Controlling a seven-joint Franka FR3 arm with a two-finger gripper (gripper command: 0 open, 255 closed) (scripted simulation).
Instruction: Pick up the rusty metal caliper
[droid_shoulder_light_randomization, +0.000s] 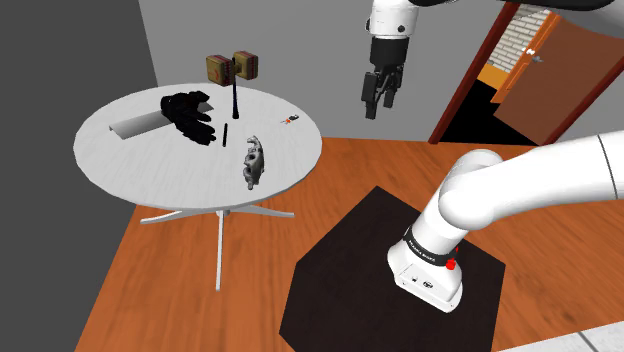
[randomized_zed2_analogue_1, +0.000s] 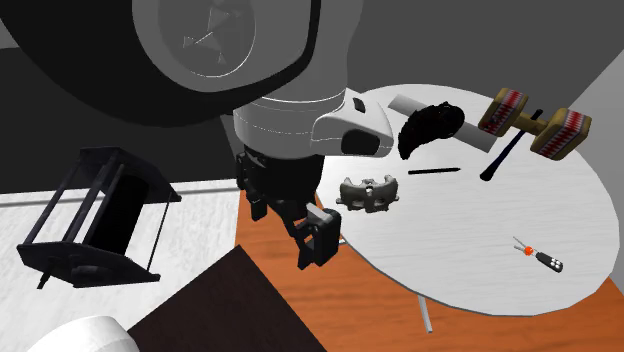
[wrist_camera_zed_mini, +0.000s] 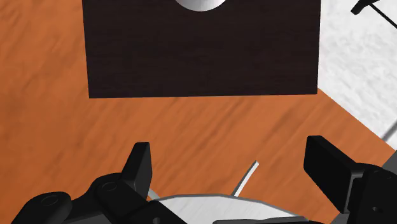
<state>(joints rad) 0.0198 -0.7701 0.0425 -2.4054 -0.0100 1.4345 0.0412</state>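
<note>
Shoulder view, l to r: round white table (droid_shoulder_light_randomization: 150, 172) at left of frame, carrying white tube (droid_shoulder_light_randomization: 135, 123), black glove-like lump (droid_shoulder_light_randomization: 188, 112), brown-headed mallet (droid_shoulder_light_randomization: 232, 67) w/ black handle, thin black stick (droid_shoulder_light_randomization: 226, 134). Then the caliper (droid_shoulder_light_randomization: 253, 160), drawn grey w/ no obvious rust, lying flat near table's lower-right edge, apart from the other bits. Small red-and-black item (droid_shoulder_light_randomization: 291, 121) further up and right, nr the rim. Right of table, upper centre of frame: gripper (droid_shoulder_light_randomization: 378, 100) up in the air off the table edge, pointing down over wood floor, well apart from the caliper. Dark stand (droid_shoulder_light_randomization: 340, 260) at lower right. Second ext. view: gripper (randomized_zed2_analogue_1: 290, 225) at centre-left, black, nothing in it; caliper (randomized_zed2_analogue_1: 368, 193) just right of it in frame, on table's near rim, but prob. lower than the hand. Wrist view: fingers (wrist_camera_zed_mini: 140, 167) spread wide, only orange floor (wrist_camera_zed_mini: 191, 127), the stand, and the table's edge and a leg between them, so jaws apart and empty. Step in hand, by judgement: approach, pre-grasp, nothing lifted yet. Next move calls for: swing over left and somewhat down in shoulder frame till above the caliper, line jaws across a narrow part of its lumpy body, descend, close, lift. Watch for: uneven shape, poss. slip or tilt in the pinch.
</note>
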